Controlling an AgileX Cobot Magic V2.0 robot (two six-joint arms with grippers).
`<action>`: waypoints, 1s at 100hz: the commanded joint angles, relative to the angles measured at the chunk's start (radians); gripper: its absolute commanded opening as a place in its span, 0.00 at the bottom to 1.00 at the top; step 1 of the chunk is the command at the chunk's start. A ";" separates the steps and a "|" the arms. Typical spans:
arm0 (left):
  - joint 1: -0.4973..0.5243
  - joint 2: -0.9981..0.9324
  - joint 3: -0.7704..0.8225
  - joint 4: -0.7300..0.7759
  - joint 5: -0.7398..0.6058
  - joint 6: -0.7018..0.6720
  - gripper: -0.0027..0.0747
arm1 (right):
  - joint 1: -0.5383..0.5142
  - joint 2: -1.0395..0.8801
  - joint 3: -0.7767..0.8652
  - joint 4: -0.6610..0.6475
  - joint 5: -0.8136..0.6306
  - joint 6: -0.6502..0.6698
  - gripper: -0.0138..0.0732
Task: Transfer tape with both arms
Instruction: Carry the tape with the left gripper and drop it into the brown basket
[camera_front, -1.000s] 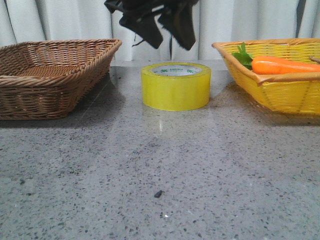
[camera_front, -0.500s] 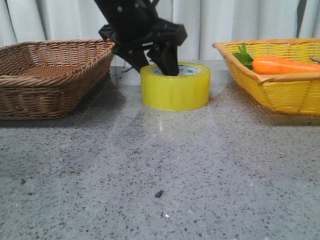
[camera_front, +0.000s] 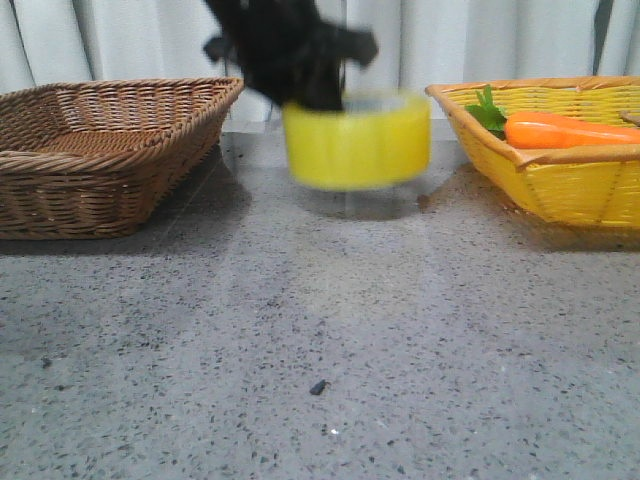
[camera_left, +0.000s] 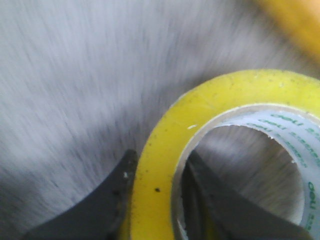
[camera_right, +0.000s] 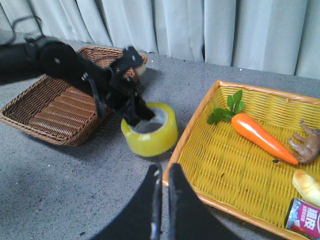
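Observation:
The yellow tape roll (camera_front: 357, 140) hangs a little above the table between the two baskets, blurred by motion. My left gripper (camera_front: 300, 85) is shut on its left wall, one finger inside the white core and one outside. In the left wrist view the tape (camera_left: 165, 165) sits pinched between the dark fingers (camera_left: 107, 200). In the right wrist view the tape (camera_right: 150, 131) and the left arm (camera_right: 75, 67) show from above. My right gripper (camera_right: 162, 172) is shut and empty, high above the table near the yellow basket's edge.
A brown wicker basket (camera_front: 100, 150) stands at the left. A yellow wicker basket (camera_front: 560, 180) at the right holds an orange carrot (camera_front: 565, 130) with green leaves, a toy animal (camera_right: 307, 142) and a small packet (camera_right: 302, 217).
My left gripper came down onto the tape's left wall, shut on it, and has lifted it off the table.

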 joint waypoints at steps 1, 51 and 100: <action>-0.008 -0.150 -0.114 -0.033 -0.077 -0.009 0.01 | 0.000 0.015 -0.014 -0.027 -0.079 0.000 0.08; 0.251 -0.327 -0.096 0.228 0.236 -0.009 0.01 | 0.000 0.015 0.008 -0.030 -0.073 0.000 0.08; 0.381 -0.329 0.147 0.142 0.202 -0.069 0.43 | 0.000 0.013 0.120 -0.018 -0.121 0.000 0.08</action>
